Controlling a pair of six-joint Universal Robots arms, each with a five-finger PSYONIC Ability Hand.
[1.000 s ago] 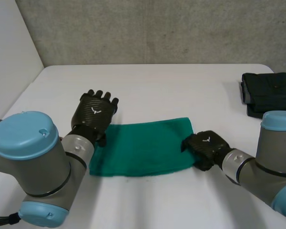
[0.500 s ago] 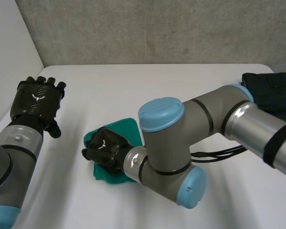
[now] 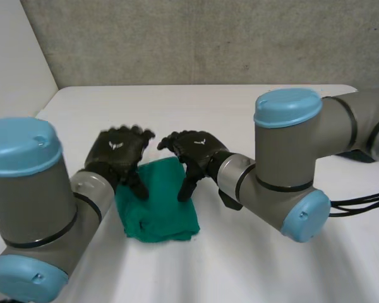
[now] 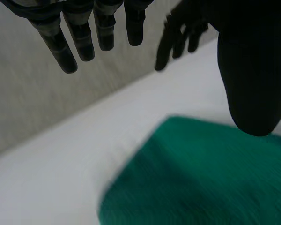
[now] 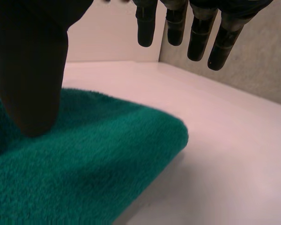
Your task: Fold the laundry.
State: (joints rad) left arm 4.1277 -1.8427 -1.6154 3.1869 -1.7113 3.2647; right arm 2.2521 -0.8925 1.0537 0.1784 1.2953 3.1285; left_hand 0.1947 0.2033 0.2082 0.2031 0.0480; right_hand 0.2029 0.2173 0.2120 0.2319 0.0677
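A green towel (image 3: 161, 205) lies folded into a small thick square on the white table (image 3: 240, 104). My left hand (image 3: 118, 153) hovers open over the towel's far left corner, fingers spread, thumb hanging down at the cloth's left edge. My right hand (image 3: 191, 150) is open just above the towel's far right corner, with its thumb pointing down at the cloth. In the left wrist view the towel (image 4: 201, 183) lies under my left hand's straight fingers (image 4: 68, 44), and the right hand (image 4: 178, 30) shows beyond. In the right wrist view the towel's rounded fold (image 5: 89, 159) lies below my right hand's straight fingers (image 5: 178, 26).
My right arm's elbow (image 3: 290, 164) reaches across the table to the right of the towel. A grey wall (image 3: 208, 38) closes the table's far side. Bare tabletop lies beyond and in front of the towel.
The right hand carried the towel's right end over to the left, folding it in half, then opened and let go. The left hand swung out left and returned over the towel.
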